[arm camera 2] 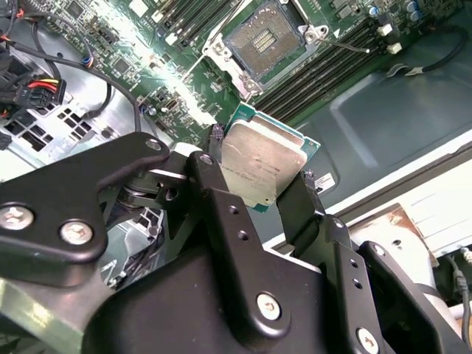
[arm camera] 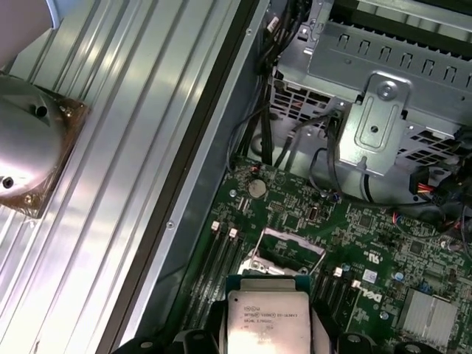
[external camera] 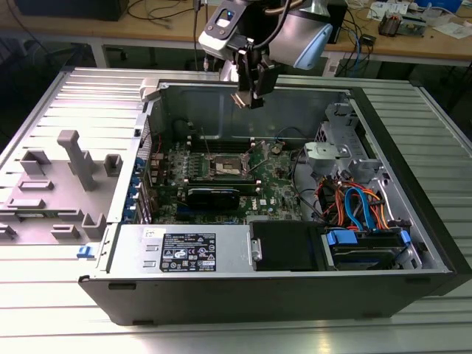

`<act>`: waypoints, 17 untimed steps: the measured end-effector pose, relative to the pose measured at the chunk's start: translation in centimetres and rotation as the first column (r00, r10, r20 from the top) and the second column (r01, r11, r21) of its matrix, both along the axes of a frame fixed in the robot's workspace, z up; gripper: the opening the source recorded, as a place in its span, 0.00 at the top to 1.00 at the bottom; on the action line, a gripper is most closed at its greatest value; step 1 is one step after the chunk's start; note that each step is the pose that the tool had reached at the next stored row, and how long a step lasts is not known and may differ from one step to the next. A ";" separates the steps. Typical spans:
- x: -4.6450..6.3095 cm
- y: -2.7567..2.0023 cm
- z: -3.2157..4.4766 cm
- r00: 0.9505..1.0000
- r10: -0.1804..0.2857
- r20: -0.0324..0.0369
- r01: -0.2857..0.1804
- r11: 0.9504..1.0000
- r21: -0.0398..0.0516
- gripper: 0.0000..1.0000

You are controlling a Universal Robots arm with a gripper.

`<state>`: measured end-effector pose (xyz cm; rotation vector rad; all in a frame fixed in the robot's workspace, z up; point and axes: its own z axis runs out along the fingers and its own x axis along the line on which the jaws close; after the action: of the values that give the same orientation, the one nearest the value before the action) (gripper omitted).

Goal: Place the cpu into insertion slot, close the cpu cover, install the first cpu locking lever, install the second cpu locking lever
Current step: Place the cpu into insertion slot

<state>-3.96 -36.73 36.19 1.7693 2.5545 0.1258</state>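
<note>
I have the cpu [arm camera 2: 262, 166] between the two fingers [arm camera 2: 221, 199] of my pincer [arm camera 2: 259, 156], and its silver top faces the camera in both wrist views. The fingers press on two opposite edges, so the pincer is open just as wide as the chip. The chip hangs in the air, well apart from the green board. The insertion slot [arm camera 2: 267, 40] lies beneath with its dark centre uncovered. In the exterior view the pincer [external camera: 251, 92] hovers over the open computer case [external camera: 413, 243], which rests on the ribbed metal counter [external camera: 44, 310].
</note>
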 end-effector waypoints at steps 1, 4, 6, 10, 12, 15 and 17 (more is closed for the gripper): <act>0.0 0.00 0.00 1.000 -0.003 0.000 0.003 1.000 0.000 0.46; 0.0 0.00 0.00 1.000 -0.003 0.000 0.003 1.000 0.000 0.46; 0.0 0.00 0.00 1.000 -0.003 0.000 0.003 1.000 0.000 0.46; 0.0 0.00 -0.03 0.998 -0.069 0.000 0.069 0.998 0.000 0.46; 0.0 0.00 -0.05 0.996 -0.085 0.000 0.085 0.996 0.000 0.46; 0.0 0.00 -0.07 0.994 -0.106 0.000 0.106 0.994 0.000 0.46; 0.0 0.00 -0.07 0.993 -0.120 0.000 0.120 0.993 0.000 0.46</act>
<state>-3.96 -36.74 36.12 1.9162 2.4404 0.1223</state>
